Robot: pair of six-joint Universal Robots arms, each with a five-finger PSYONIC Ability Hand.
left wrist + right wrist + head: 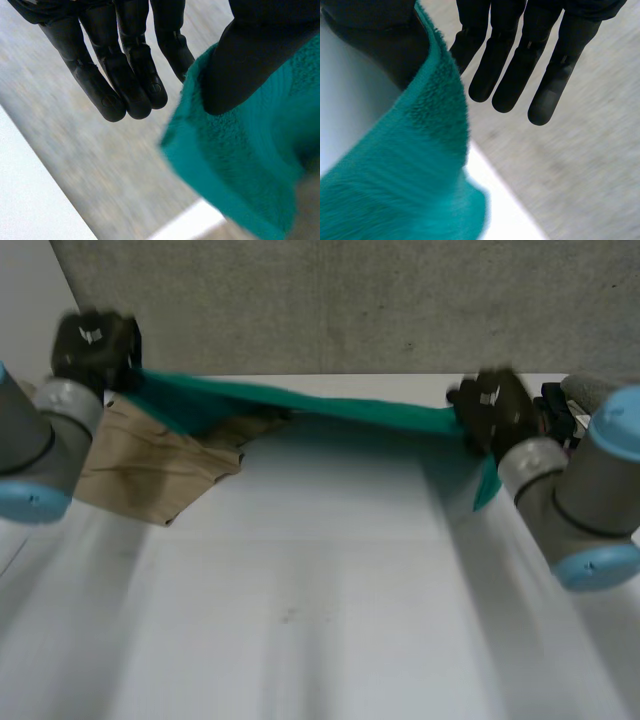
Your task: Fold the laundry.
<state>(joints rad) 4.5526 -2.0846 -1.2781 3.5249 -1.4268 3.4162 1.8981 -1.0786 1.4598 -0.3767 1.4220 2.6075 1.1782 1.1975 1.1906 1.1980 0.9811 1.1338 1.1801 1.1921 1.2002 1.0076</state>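
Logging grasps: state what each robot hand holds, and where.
Both hold the green towel: left robot hand pinches its left end, right robot hand its right end.

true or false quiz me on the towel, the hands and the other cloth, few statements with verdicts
1. The left hand and the right hand each pinch an end of the green towel. True.
2. The green towel lies flat on the white table. False: it hangs stretched between the hands.
3. A tan cloth lies on the table near the left hand. True.
4. The right hand holds the tan cloth. False: neither hand holds it.
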